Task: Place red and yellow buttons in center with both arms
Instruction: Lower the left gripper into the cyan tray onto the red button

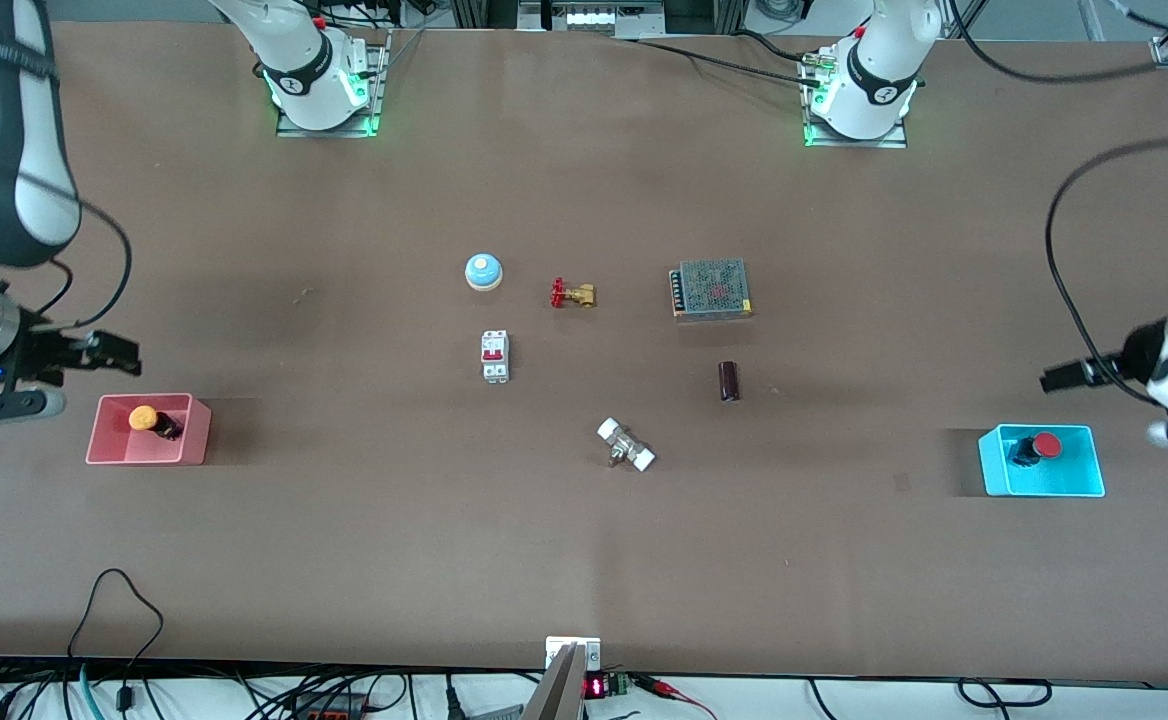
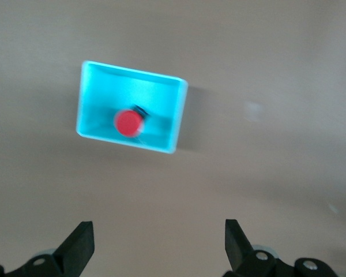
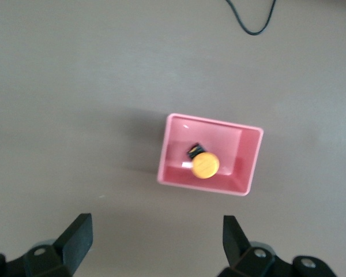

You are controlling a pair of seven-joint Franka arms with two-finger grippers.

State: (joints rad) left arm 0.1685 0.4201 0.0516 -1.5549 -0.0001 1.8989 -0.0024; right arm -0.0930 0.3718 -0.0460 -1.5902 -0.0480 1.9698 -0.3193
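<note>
— Front view, lower left of frame: yellow button [image 1: 150, 420] lying in the pink bin [image 1: 104, 445], orange-yellow cap tipped to one side. Right gripper [image 1: 94, 357] up in the air just beside that bin, at the right arm's end of the table.

— Jaws?

— Apart. Right wrist view: both fingertips [image 3: 78, 236] at the bottom corners of the frame, wide gap, nothing between; pink bin [image 3: 173, 167] and yellow button [image 3: 205, 164] mid-frame.

— And the red one?

— Lower right of the front view: red button [image 1: 1037, 448] in the cyan bin [image 1: 994, 475], at the left arm's end. Left gripper [image 1: 1074, 375] hanging near that bin, above bare tabletop [image 1: 584, 560].

— Open too?

— Yes, spread wide. Left wrist view: fingertips [image 2: 81, 245] low in the frame, empty; cyan bin [image 2: 92, 104] with red button [image 2: 128, 123] upper left of centre.

— Middle of the table?

— Blue bell [image 1: 483, 271], brass valve [image 1: 574, 294], grey mesh-topped box [image 1: 712, 289], white breaker [image 1: 495, 356], dark cylinder [image 1: 729, 381], white-ended fitting [image 1: 626, 445]. Neither button among them.
</note>
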